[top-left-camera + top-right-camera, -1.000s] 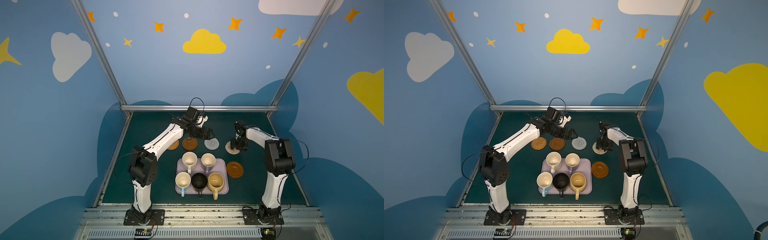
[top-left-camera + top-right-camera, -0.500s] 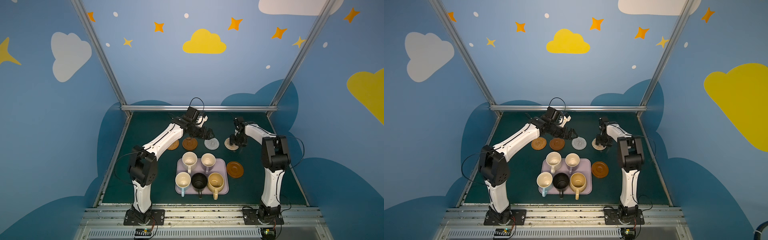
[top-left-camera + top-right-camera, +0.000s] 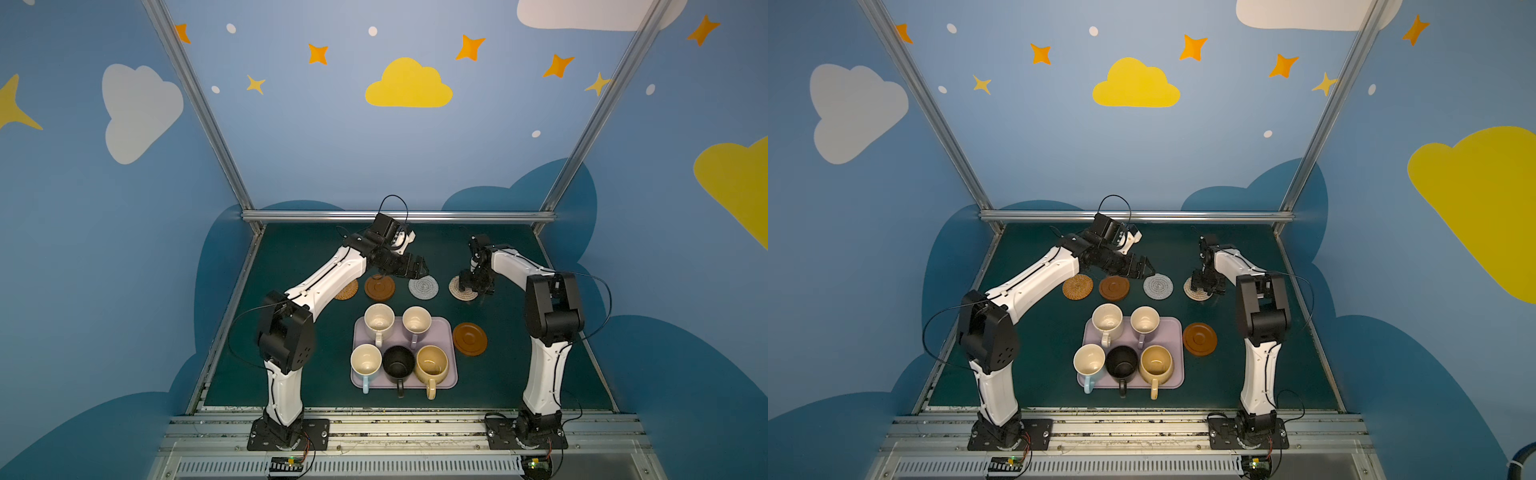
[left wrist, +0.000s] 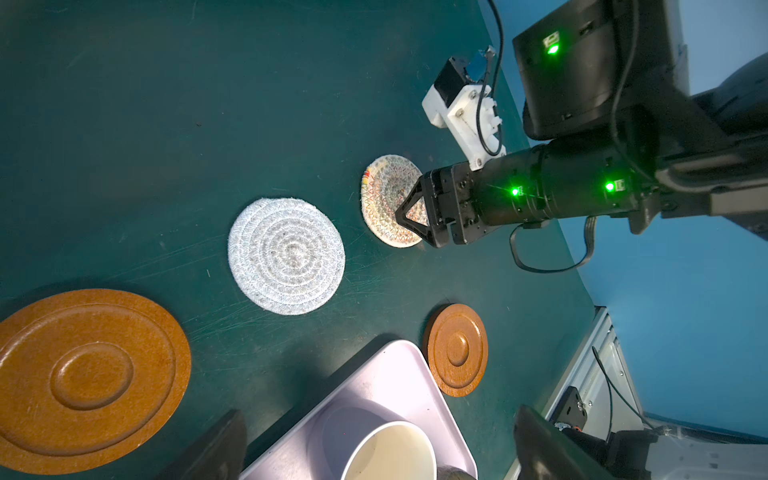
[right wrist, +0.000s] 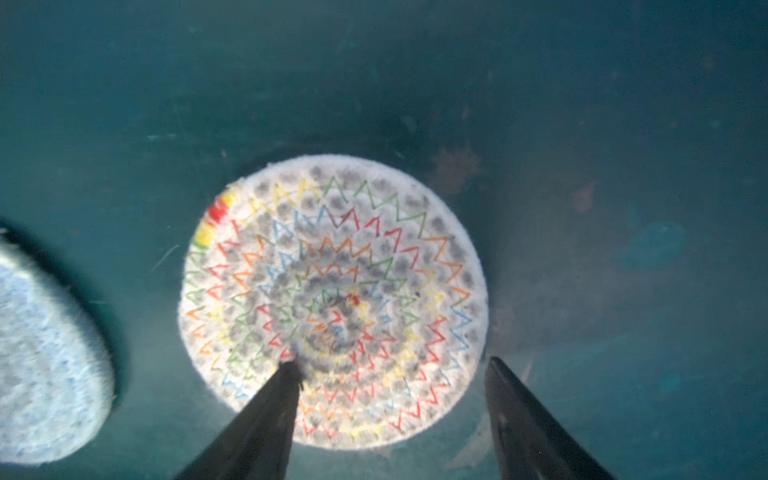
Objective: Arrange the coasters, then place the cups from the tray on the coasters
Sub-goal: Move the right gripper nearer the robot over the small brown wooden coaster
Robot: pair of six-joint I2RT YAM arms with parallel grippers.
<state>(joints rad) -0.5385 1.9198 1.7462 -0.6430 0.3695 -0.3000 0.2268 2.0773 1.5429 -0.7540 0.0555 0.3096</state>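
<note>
Four coasters lie in a row behind the tray: orange-brown woven [image 3: 1077, 286], brown wooden [image 3: 380, 287], grey-white woven [image 3: 423, 287] and beige woven [image 5: 332, 299]. A second wooden coaster [image 3: 469, 339] lies right of the lilac tray [image 3: 445, 332]. The tray holds the cream [image 3: 379, 320], lavender [image 3: 416, 321], light blue [image 3: 365, 360], black [image 3: 398, 360] and mustard [image 3: 431, 362] cups. My right gripper [image 5: 391, 361] is open low over the beige coaster, which lies flat, with one finger above it and the other just outside its rim. My left gripper [image 3: 422, 268] hovers open and empty behind the grey-white coaster.
The green mat is bounded by an aluminium rail [image 3: 399, 216] at the back and blue walls on both sides. The left forearm [image 3: 332, 274] reaches over the orange-brown coaster in a top view. Bare mat lies between the coaster row and the tray.
The right arm has shifted slightly, and its gripper has stayed down at the beige coaster. The left arm and all the cups have not moved.
</note>
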